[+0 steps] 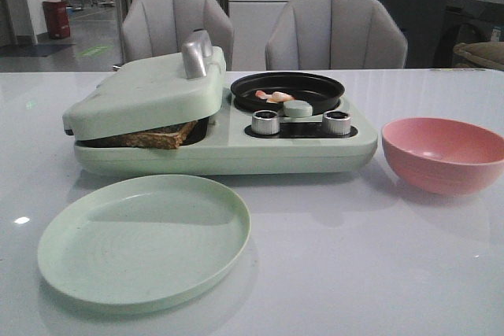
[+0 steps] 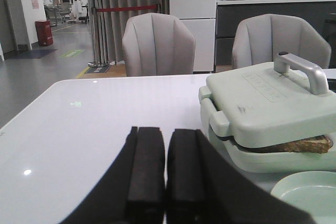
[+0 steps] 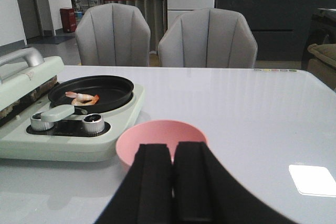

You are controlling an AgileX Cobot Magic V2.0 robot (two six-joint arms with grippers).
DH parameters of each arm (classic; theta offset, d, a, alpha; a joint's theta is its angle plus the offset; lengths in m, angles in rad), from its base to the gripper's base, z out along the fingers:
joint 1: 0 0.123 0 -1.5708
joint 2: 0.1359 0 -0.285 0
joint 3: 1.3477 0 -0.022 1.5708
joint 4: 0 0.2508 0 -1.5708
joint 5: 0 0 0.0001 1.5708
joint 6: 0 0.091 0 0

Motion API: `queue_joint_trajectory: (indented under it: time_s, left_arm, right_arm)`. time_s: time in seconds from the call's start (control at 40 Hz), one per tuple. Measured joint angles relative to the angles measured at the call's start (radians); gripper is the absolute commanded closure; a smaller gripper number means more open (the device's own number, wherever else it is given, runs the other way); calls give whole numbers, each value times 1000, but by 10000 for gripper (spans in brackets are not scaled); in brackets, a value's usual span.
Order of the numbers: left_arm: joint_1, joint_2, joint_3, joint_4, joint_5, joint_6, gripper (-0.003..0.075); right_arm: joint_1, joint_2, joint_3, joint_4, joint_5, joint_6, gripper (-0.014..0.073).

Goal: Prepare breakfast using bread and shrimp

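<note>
The bread (image 1: 161, 136) lies browned in the pale green breakfast maker (image 1: 236, 147), under its nearly shut lid (image 1: 146, 88); only a crust edge shows, also in the left wrist view (image 2: 296, 145). The shrimp (image 1: 273, 97) lie in the small black pan (image 1: 287, 88) on the maker's right side, and show in the right wrist view (image 3: 81, 97). My left gripper (image 2: 166, 142) is shut and empty, low over the table left of the maker. My right gripper (image 3: 172, 153) is shut and empty, near the pink bowl (image 3: 160, 140). Neither gripper shows in the front view.
A pale green plate (image 1: 146, 238) lies in front of the maker. The pink bowl (image 1: 442, 153) stands to the maker's right. Two silver knobs (image 1: 265, 122) sit on the maker's front. Two grey chairs (image 1: 335, 33) stand behind the white table (image 1: 354, 273).
</note>
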Motion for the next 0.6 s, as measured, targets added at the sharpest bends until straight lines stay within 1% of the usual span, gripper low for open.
queue_joint_trajectory:
  time_s: [0.2,0.35,0.6]
  left_arm:
    - [0,0,0,0,0,0,607]
    - [0,0,0,0,0,0,607]
    - [0,0,0,0,0,0,607]
  right_arm:
    - [-11,0,0,0,-11,0,449]
    - [-38,0,0,0,-11,0,449]
    - [-40,0,0,0,-11,0,449]
